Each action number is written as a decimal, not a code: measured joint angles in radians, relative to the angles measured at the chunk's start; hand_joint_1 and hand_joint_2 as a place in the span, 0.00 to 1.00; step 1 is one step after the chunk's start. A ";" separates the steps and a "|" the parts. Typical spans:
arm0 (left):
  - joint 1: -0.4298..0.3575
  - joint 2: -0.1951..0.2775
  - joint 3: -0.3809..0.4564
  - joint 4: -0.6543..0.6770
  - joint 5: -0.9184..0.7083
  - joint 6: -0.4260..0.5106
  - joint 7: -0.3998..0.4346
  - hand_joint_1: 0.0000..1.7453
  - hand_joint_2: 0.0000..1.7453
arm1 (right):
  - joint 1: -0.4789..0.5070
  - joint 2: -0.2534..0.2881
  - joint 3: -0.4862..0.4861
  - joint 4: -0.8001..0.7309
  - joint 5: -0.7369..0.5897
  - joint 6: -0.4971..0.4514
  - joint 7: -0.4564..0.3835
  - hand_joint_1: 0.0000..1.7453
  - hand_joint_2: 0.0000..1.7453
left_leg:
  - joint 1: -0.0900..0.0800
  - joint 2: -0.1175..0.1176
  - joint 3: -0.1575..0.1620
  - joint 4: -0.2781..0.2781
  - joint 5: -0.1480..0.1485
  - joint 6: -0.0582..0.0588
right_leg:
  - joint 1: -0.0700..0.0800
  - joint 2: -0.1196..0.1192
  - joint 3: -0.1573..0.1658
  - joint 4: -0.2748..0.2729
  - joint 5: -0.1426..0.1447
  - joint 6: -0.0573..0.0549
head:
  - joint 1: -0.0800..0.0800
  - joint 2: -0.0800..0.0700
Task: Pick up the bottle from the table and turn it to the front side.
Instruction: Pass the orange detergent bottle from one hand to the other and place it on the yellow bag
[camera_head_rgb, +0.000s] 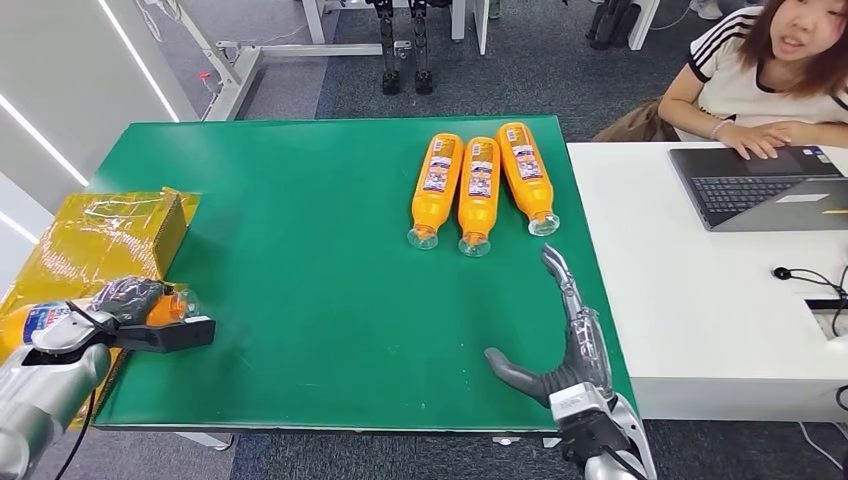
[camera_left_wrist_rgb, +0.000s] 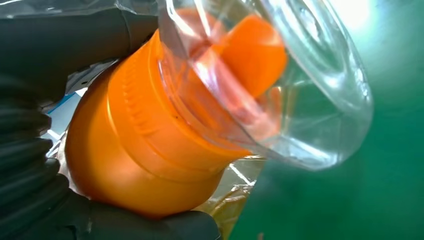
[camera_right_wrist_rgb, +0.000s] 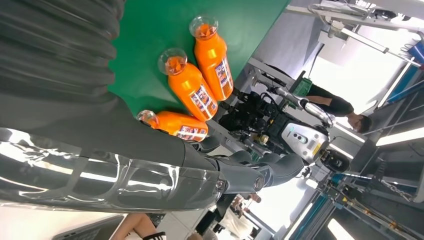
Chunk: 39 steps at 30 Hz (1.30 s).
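Here, left robot hand (camera_head_rgb: 125, 300) grips bottle (camera_left_wrist_rgb: 150, 130) — right robot hand (camera_head_rgb: 560, 340) open.

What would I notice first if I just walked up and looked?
Three orange bottles lie side by side at the far end of the green table. At the near left edge, the left hand grips another bottle above a yellow box. The right hand is open over the table's right edge.
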 joint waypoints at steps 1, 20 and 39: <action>0.000 -0.001 0.000 -0.001 0.004 0.000 -0.004 0.50 1.00 | 0.000 0.000 0.000 0.000 0.000 -0.002 0.000 0.00 1.00 | 0.000 0.000 0.000 0.000 0.000 0.000 | 0.000 0.000 0.000 0.000 0.000 0.000 | 0.000 0.000; 0.054 -0.050 0.019 -0.085 0.338 0.141 -0.162 0.00 1.00 | 0.017 0.000 0.004 0.000 -0.011 -0.038 0.000 0.00 1.00 | 0.000 -0.001 -0.002 0.000 0.000 0.000 | 0.000 0.000 -0.003 0.000 0.000 0.000 | 0.000 0.000; 0.098 -0.206 0.127 -0.358 0.892 0.025 -0.219 0.00 1.00 | -0.006 0.000 0.003 0.016 -0.065 -0.041 0.005 0.00 1.00 | 0.000 -0.001 -0.005 0.001 0.000 0.001 | 0.000 -0.001 -0.004 -0.001 0.000 0.000 | 0.000 0.000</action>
